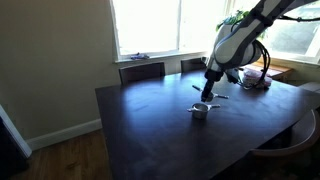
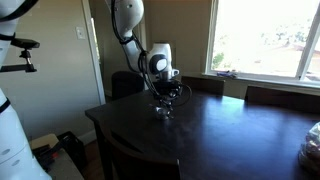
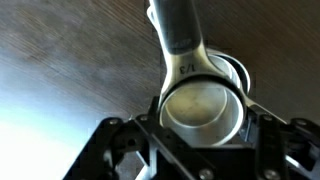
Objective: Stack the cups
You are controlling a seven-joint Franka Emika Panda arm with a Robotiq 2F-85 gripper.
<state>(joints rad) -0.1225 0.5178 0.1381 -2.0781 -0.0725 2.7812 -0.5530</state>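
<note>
Since the wrist view shows my gripper (image 3: 203, 128) with its jaws set against both sides of the upper cup (image 3: 200, 102), I log it as gripping that cup by the bowl, with its handle (image 3: 180, 35) pointing away from me. A second rim peeks out just behind it on one side. I take this for the lower cup (image 3: 238, 72), so the two are not yet concentric. In an exterior view the lower cup (image 1: 201, 111) stands on the table (image 1: 140, 125) directly under my fingers. Step in hand, as I judge it: seating the held cup into the lower one. To do it well, I should shift sideways until the hidden rim shows evenly all round, keep the bowl level, descend slowly, and release only once it bottoms out. A tilted entry could jam, or send the light lower cup skating across the polished top. I can see the lower handle sticking out sideways, but handle alignment is unchecked. Room: the cups sit well in from every table edge, with open dark tabletop towards the near side. The thin silver bits just beside them are the cups' own handles. The pinkish object (image 1: 255, 82) lies well apart, near the window side.
</note>
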